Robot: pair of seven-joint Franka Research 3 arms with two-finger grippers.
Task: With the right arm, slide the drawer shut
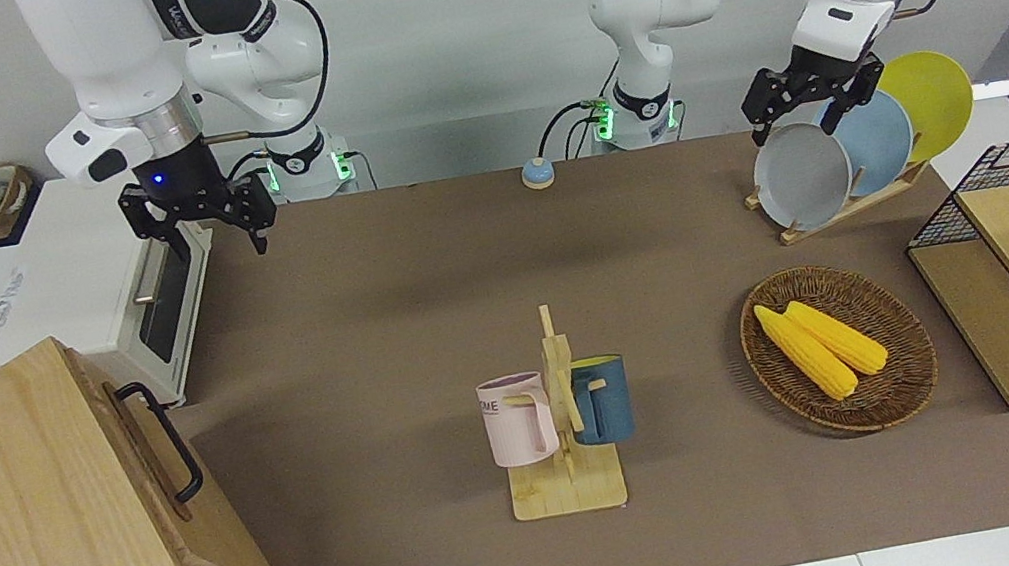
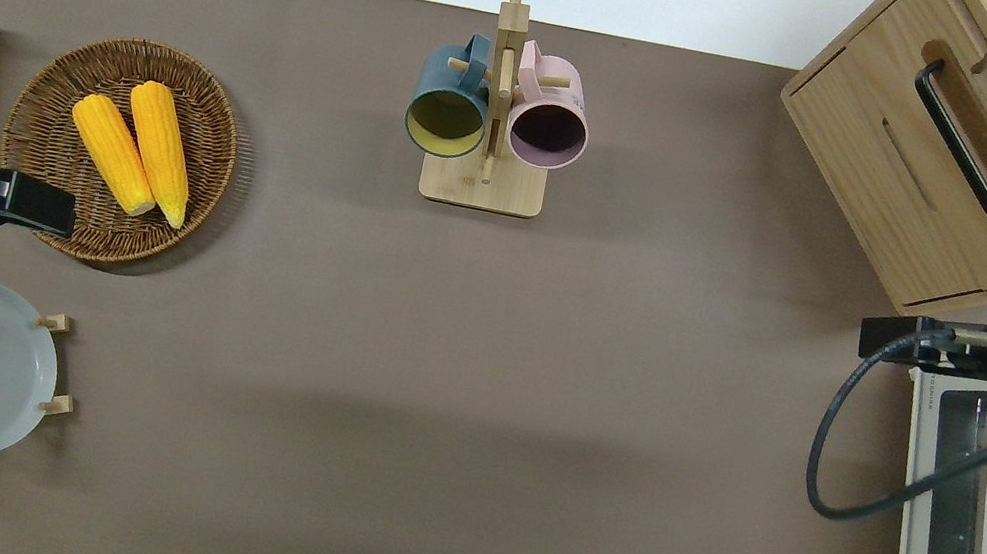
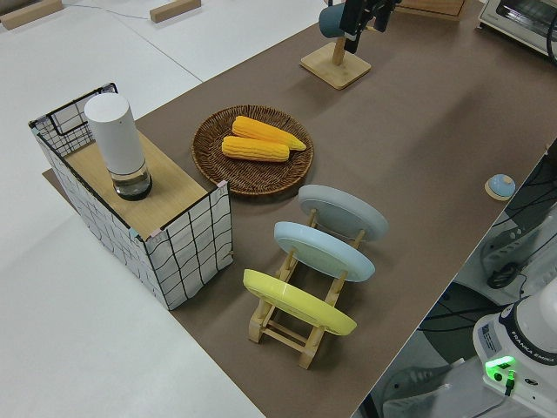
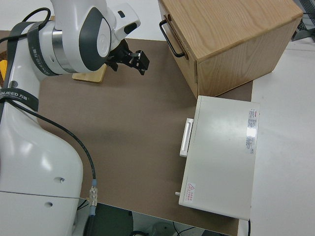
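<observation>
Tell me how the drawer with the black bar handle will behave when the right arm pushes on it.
The drawer looks rigid: solid wood front with a metal bar handle, so it should not flex. It probably slides straight in rather than tipping, being held in the big cabinet. The cabinet looks heavy enough to stay put, though that is a guess. The right gripper is not touching it.

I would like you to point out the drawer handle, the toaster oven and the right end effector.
drawer handle (image 2: 971,143), overhead view, middle of the black bar.
toaster oven (image 4: 224,157), right side view, its white top.
right end effector (image 1: 217,222), front view, between its fingertips.
</observation>
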